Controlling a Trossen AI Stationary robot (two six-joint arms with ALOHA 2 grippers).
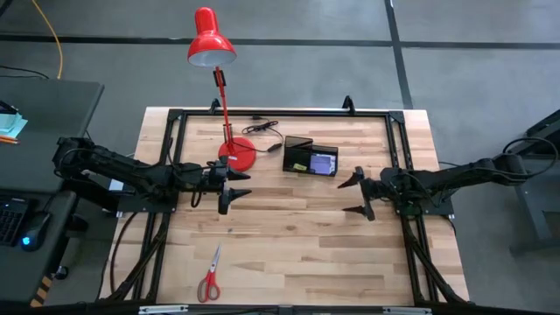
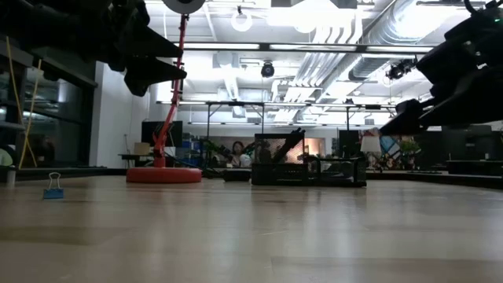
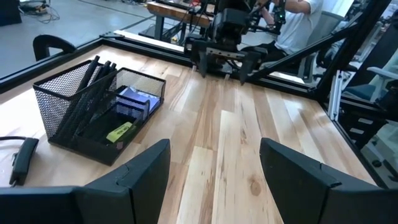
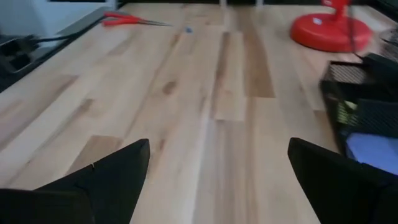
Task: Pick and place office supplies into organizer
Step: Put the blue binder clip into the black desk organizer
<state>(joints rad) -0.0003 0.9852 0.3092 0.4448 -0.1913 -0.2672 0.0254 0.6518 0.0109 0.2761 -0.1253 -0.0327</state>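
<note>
Now both grippers hang above the wooden table [image 1: 297, 236] with their jaws spread wide and nothing between them. The left gripper [image 1: 229, 188] sits just in front of the red lamp base [image 1: 237, 152], pointing toward the table's middle. The right gripper [image 1: 357, 194] faces it from the other side, well apart, with bare wood between the two.

The organizer [image 1: 311, 156], a black mesh tray, stands toward the far edge of the table, between the two grippers and beyond both, a little nearer the right one and just beside the lamp base. In the left wrist view its tall compartment holds several black pens [image 3: 93, 78] leaning upright, a lower compartment holds the purple notepad [image 3: 135, 102], and a yellow piece [image 3: 120, 132] lies in the front section. The right wrist view shows the organizer's edge with the notepad's pale purple face inside.

The red-handled scissors [image 1: 210, 276] lie flat on the table near its front edge, on the left arm's side, well apart from the left gripper and far from the organizer. A small blue binder clip [image 2: 53, 186] stands on the wood in the low view.

No brand, label or writing can be read on any of these things.

A red desk lamp [image 1: 210, 39] rises from the base, its shade hanging past the table's far edge.
</note>
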